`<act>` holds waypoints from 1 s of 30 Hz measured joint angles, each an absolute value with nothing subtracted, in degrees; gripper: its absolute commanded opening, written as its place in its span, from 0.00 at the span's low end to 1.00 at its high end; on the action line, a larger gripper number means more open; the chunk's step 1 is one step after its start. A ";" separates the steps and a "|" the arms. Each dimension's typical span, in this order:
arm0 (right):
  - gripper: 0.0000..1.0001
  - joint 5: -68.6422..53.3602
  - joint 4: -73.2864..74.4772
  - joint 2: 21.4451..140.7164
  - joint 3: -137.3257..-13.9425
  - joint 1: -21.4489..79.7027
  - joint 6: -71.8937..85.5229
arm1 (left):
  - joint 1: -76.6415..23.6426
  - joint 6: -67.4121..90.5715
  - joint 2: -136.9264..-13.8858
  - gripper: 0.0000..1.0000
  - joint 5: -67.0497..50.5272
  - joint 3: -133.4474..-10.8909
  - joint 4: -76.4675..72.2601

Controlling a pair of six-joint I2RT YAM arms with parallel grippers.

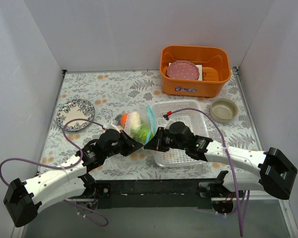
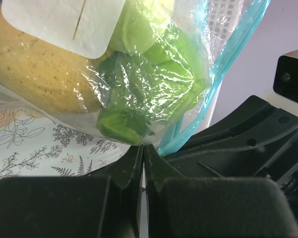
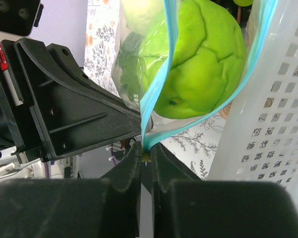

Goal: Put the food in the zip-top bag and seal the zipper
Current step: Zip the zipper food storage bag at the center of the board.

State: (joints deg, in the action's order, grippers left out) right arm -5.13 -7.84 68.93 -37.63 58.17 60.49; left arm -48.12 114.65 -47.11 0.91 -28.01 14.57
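Floral table (image 1: 114,89) lies open at frame left; a perforated tray (image 1: 188,121) crowds the clear zip-top bag (image 1: 139,124) at centre. Soft, slippery and light with toy food (image 3: 203,64), it is likely best held by its stiffer blue zipper (image 3: 149,101), pinched by the right gripper (image 3: 145,148); the left gripper (image 2: 143,153) clamps the bag's film.

Left arm (image 1: 64,174): stretched low from 7 o'clock toward centre, wrist aimed at 2 o'clock.
Left jaws: pressed together.
Right arm (image 1: 238,157): stretched low from 4 o'clock toward centre, wrist aimed at 9 o'clock.
Right jaws: pinched on the zipper (image 3: 155,79), tips just beside the left ones.
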 measured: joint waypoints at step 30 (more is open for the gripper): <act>0.05 0.49 -15.16 65.32 -32.45 58.72 66.02 | -48.10 114.76 -45.54 0.00 -1.30 -27.00 12.27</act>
